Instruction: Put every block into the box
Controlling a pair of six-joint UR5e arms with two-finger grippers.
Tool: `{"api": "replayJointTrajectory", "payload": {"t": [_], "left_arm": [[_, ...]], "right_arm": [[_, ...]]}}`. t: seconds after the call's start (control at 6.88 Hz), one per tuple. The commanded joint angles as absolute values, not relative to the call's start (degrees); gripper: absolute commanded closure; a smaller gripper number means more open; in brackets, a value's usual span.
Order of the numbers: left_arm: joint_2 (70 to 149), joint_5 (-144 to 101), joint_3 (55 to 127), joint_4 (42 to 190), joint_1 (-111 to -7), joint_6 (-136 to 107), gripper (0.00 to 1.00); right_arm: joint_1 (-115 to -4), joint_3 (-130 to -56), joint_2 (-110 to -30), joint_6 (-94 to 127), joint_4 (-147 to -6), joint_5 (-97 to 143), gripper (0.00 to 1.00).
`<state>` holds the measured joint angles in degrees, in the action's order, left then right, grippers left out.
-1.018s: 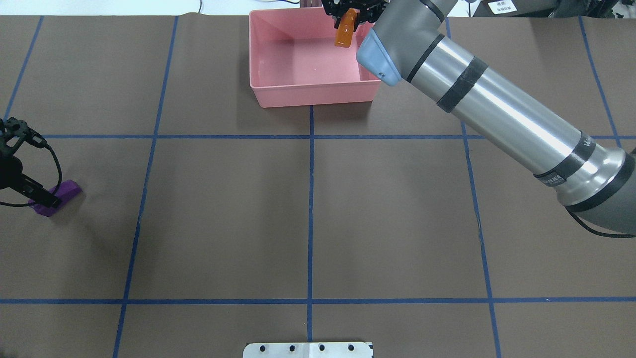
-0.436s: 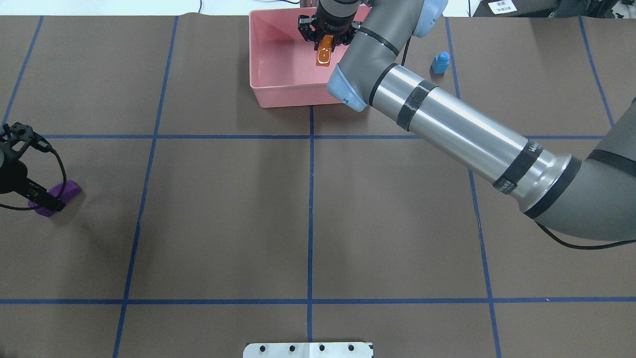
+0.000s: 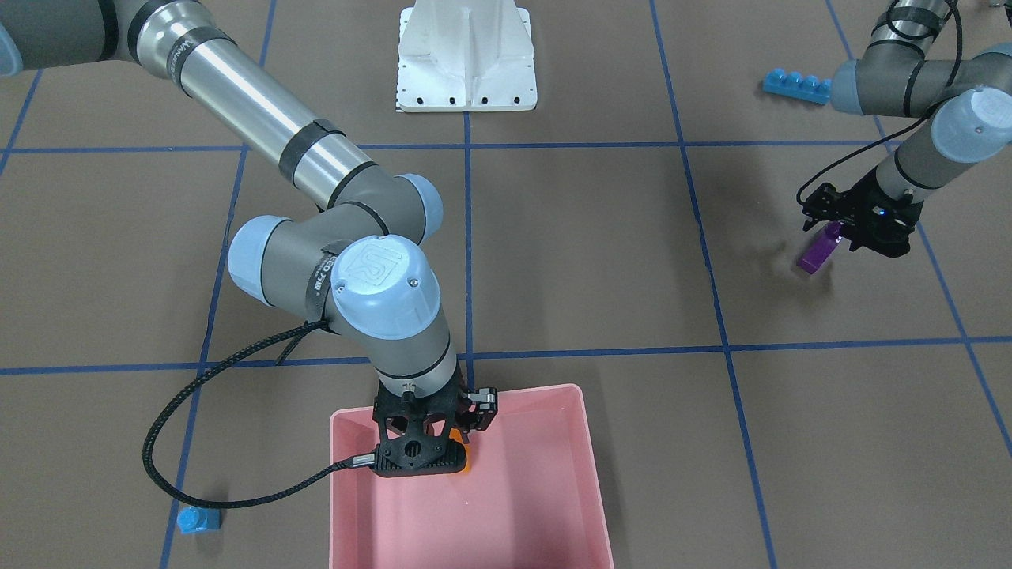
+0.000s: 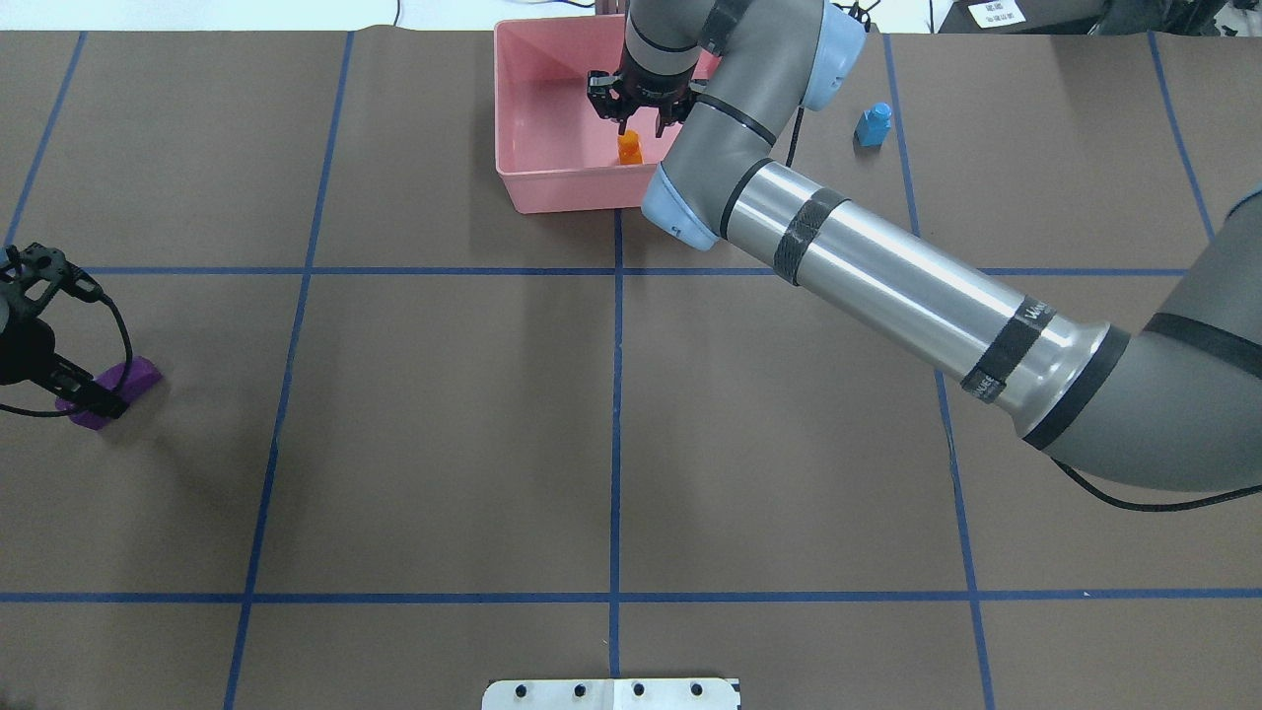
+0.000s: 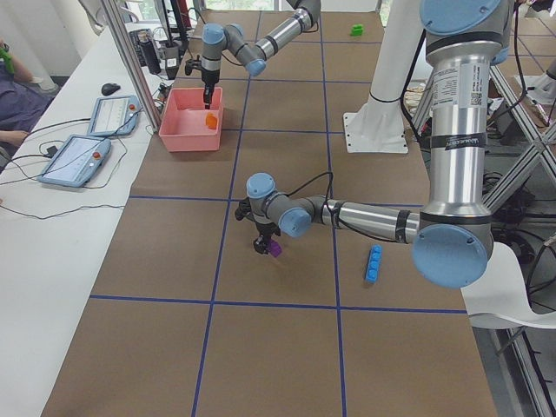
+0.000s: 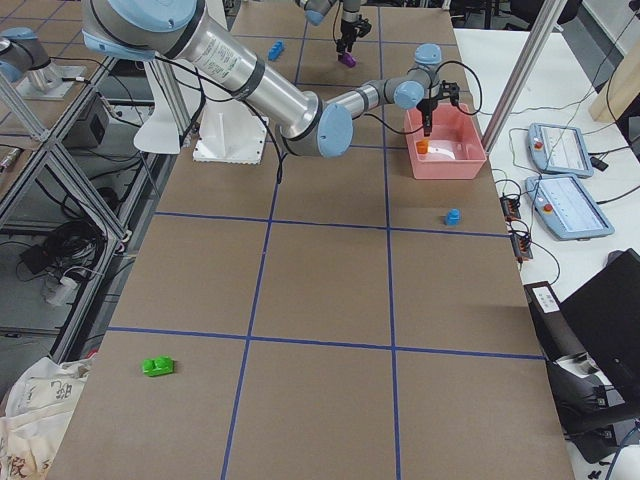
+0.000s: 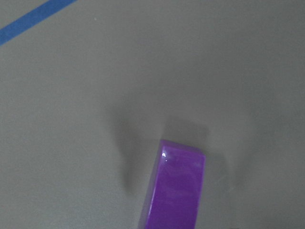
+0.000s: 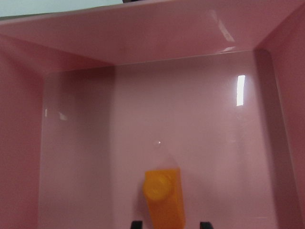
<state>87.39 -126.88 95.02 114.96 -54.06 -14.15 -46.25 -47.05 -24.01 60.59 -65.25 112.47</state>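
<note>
The pink box (image 4: 552, 187) stands at the table's far middle. My right gripper (image 4: 641, 118) hangs inside it, open. The orange brick (image 4: 630, 148) lies free on the box floor just below the fingertips; in the right wrist view the orange brick (image 8: 164, 198) sits between the spread tips, not touching them. My left gripper (image 4: 84, 394) at the table's left edge is open around the long purple brick (image 4: 133, 375), which rests on the table (image 3: 814, 254). The left wrist view shows only the purple brick's end (image 7: 176, 191).
A light-blue single-stud brick (image 4: 874, 125) stands to the right of the box. A long blue four-stud brick (image 3: 797, 85) lies behind the left arm. A green brick (image 6: 158, 367) lies far off at the right end. The white robot base (image 3: 466, 55) is mid-table.
My right gripper swung left and down into the box and let go of the orange brick, which now rests on the box floor. The left gripper at the purple brick barely moved.
</note>
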Motion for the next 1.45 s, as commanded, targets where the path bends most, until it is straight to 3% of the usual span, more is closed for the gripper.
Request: {"api": "replayJointTrajectory", "payload": {"t": [0.0, 0.29, 0.44, 0.87, 1.31], "left_arm": [[87.45, -125.17, 95.01, 114.96, -53.97, -14.15, 0.56], [87.45, -125.16, 94.92, 114.96, -53.79, -14.06, 0.78], [87.36, -125.16, 95.36, 114.96, -53.79, -14.06, 1.0], [86.23, -128.39, 100.52, 114.26, -54.57, -14.67, 1.0], [88.05, -137.19, 106.41, 112.76, -61.69, -26.56, 1.0]], "right_arm": [[-46.49, -46.93, -22.95, 60.73, -65.3, 112.76, 0.0], [-48.68, -48.94, -22.24, 60.82, -65.74, 114.68, 0.0], [-50.95, -49.83, -22.24, 60.65, -66.35, 118.26, 0.0], [-57.9, -56.14, -22.76, 57.76, -76.59, 126.1, 0.0], [-61.51, -69.14, -27.22, 41.29, -96.46, 125.51, 0.0]]}}
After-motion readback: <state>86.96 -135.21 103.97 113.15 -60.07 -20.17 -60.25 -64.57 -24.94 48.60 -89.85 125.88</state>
